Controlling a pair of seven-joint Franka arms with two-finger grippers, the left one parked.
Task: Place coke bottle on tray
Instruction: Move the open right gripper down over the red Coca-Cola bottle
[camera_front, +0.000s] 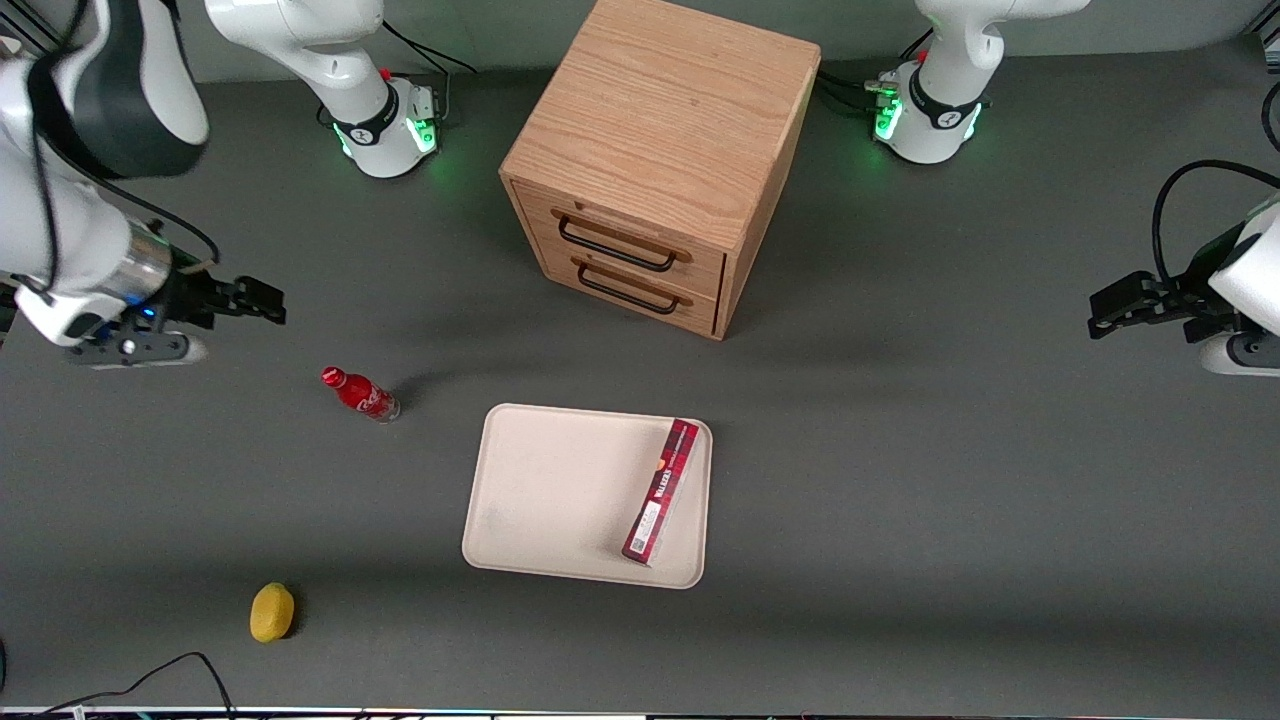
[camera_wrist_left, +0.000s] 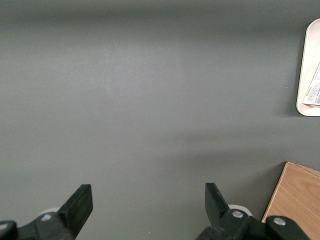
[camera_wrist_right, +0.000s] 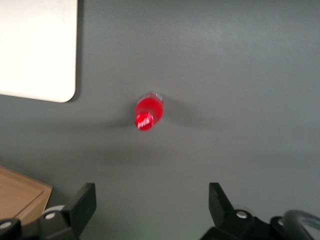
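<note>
The coke bottle (camera_front: 360, 393), small and red with a red cap and white script, stands on the grey table beside the tray, toward the working arm's end; the right wrist view looks down on the coke bottle (camera_wrist_right: 147, 112), cap toward the camera. The cream-beige tray (camera_front: 545, 490) lies in front of the wooden drawer cabinet, and one rounded corner of the tray (camera_wrist_right: 45, 60) shows in the wrist view. My gripper (camera_front: 262, 300) hangs open above the table, farther from the front camera than the bottle and apart from it. Seen from the wrist, the gripper (camera_wrist_right: 152, 202) holds nothing between its fingers.
A long flat red box (camera_front: 661, 492) lies on the tray along its edge toward the parked arm. A wooden drawer cabinet (camera_front: 660, 160) with two handles stands at mid-table. A yellow lemon (camera_front: 271, 612) rests near the front edge, with a black cable (camera_front: 150, 680) close by.
</note>
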